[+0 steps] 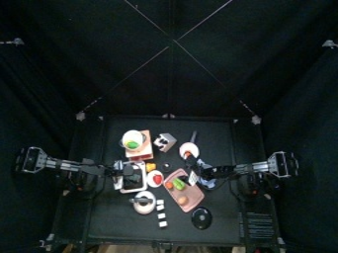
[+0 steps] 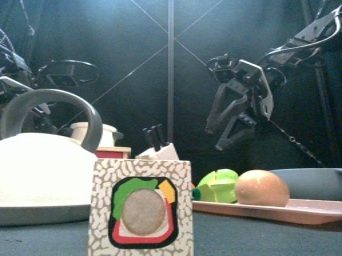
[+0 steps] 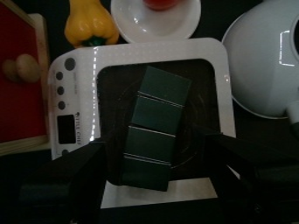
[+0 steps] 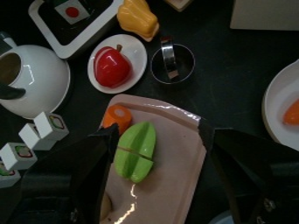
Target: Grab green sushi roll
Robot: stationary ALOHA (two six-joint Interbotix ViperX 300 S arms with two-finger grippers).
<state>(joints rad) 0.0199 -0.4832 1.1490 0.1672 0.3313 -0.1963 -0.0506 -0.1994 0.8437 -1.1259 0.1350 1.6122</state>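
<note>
A sushi roll [image 2: 140,210] stands at the table's front edge, large in the front view: a white, black-flecked block with a green, yellow and red filling. In the top view it is one of a short row of small rolls [image 1: 160,211] near the front. Four of these rolls show in the right wrist view [image 4: 35,140], and I cannot tell there which is that one. My right gripper [image 4: 163,188] is open and hangs above a pink board [image 4: 176,166]. My left gripper [image 3: 152,188] is open above a white scale [image 3: 82,87], right over the green sushi roll.
A dark green sushi roll [image 3: 152,127] lies on the scale. A white teapot [image 2: 47,170] stands front left. The pink board holds a green vegetable [image 4: 136,150] and a carrot [image 4: 117,114]. A red apple on a plate [image 4: 111,66], a metal ring [image 4: 170,61] and a yellow pepper [image 3: 93,22] are nearby.
</note>
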